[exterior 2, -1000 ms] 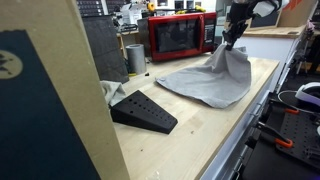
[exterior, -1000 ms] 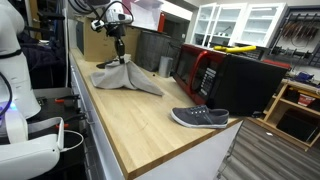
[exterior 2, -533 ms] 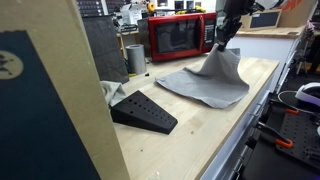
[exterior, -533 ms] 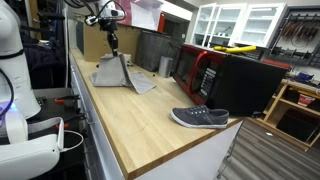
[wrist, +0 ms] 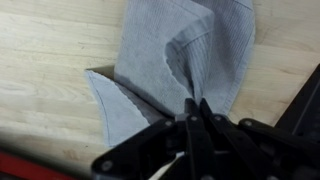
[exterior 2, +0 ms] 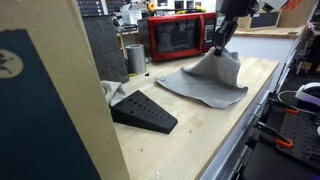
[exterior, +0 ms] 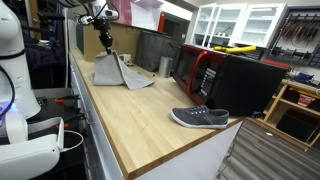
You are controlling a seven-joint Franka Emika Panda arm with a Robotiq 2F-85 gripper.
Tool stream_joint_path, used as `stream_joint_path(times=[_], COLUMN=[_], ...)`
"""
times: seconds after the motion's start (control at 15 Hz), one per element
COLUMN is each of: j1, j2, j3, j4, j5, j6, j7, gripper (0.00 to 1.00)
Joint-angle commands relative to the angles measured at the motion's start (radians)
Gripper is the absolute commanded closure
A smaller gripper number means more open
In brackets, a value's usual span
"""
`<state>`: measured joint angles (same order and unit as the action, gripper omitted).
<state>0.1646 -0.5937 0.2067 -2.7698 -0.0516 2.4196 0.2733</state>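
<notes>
Seen from the wrist: pincer (wrist: 193, 108) shut hard on a fold of cloth (wrist: 180, 50), tips pressed together with grey fabric nipped between. Straight below the tips and spreading outward, draped as a tent in both exterior views, cloth (exterior: 122, 72) (exterior 2: 205, 80) peaked at the grip, lower edges resting on the counter (exterior: 140, 125).

Judged light, soft and limp: no stiffness, so sags and creases wherever unsupported. Not fragile. Hardly slippery either, given the ribbed weave. Best taken at a corner or along a hem, to hang flat rather than bunch. Present hold apparently on an inner fold close to an edge; cannot tell exactly which part.

Beyond the pincer, toward the wall: a steel cup (exterior 2: 135, 58), upright, near the cloth's far edge but apart from it, inside hidden. Next to that, a red microwave (exterior 2: 180, 37), door closed, contents unseen. Well away from the pincer along the counter: a shoe (exterior: 200, 117), flat on its sole, nothing visible inside. Also well apart from the pincer: a black wedge (exterior 2: 145, 110), clear of the cloth.
</notes>
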Motion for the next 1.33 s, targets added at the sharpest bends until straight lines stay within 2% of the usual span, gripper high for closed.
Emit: stream_joint_path(times=[0.0, 0.4, 0.47, 0.6, 1.0, 1.13, 1.27], j1=[0.020, 0.034, 0.033, 0.030, 0.022, 0.012, -0.006], j2=[0.011, 0.057, 0.064, 0.070, 0.036, 0.010, -0.016], j3=[0.030, 0.068, 0.076, 0.091, 0.096, 0.071, 0.011], j4=[0.009, 0.014, 0.012, 0.006, -0.011, -0.012, -0.012], j5=[0.009, 0.001, -0.005, -0.021, -0.034, -0.020, 0.014], j6=[-0.018, -0.011, -0.009, 0.003, 0.051, 0.042, 0.032], j7=[-0.029, -0.018, -0.016, -0.012, -0.002, -0.007, -0.025], gripper=[0.99, 0.99, 0.71, 0.63, 0.19, 0.04, 0.00])
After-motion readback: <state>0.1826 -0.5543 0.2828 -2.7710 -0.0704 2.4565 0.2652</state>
